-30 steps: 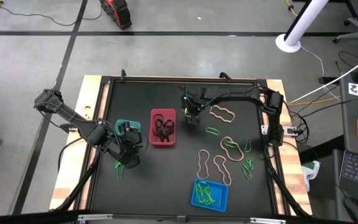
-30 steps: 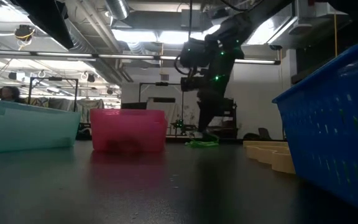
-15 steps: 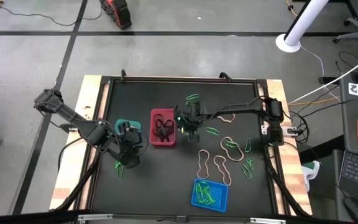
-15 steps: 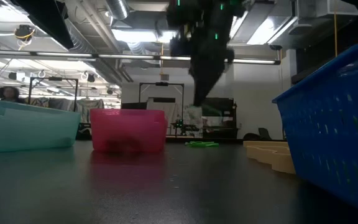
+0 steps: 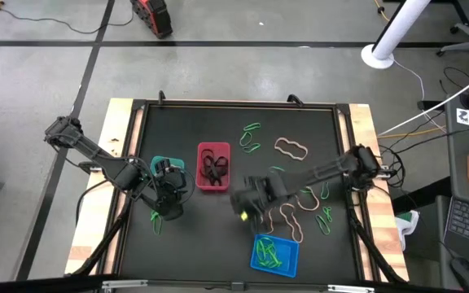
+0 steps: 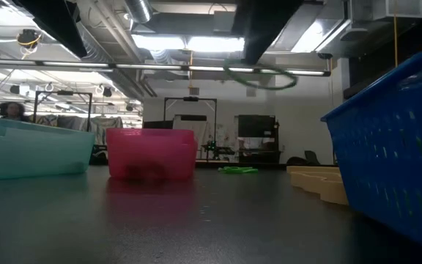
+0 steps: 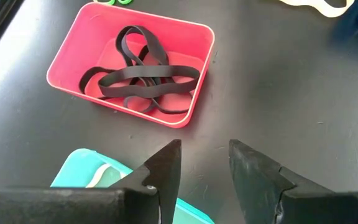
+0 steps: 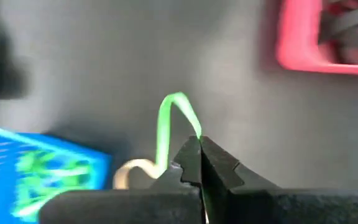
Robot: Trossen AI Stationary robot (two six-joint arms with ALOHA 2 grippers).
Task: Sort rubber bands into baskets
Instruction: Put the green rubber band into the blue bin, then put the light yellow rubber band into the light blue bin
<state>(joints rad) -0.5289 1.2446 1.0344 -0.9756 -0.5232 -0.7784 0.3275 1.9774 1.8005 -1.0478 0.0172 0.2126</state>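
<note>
The right tool [image 8: 199, 146] is clenched on a green rubber band [image 8: 166, 127], pinching one strand so the rest of the loop arcs free of the fingertips; in the high view this tool [image 5: 247, 203] hangs above the worktop [image 5: 186, 122] between the red basket [image 5: 213, 167] and the blue basket [image 5: 274, 253]. The band looks nearly weightless and quite limp, so it should sag, swing and perhaps cling to the pads on release; a pinch on a single strand, as here, seems the sensible hold, and a drop low over the blue basket, which already holds green bands [image 5: 272, 254], would likely keep it from bouncing out. Tan bands [image 5: 291, 148] and more green ones [image 5: 251, 133] lie flat on the worktop to the right tool's side, thin enough that a grasp probably has to press to the surface. The left tool [image 7: 204, 165] stands released over the teal basket [image 7: 92, 171], near the red basket's black bands [image 7: 145, 78].
</note>
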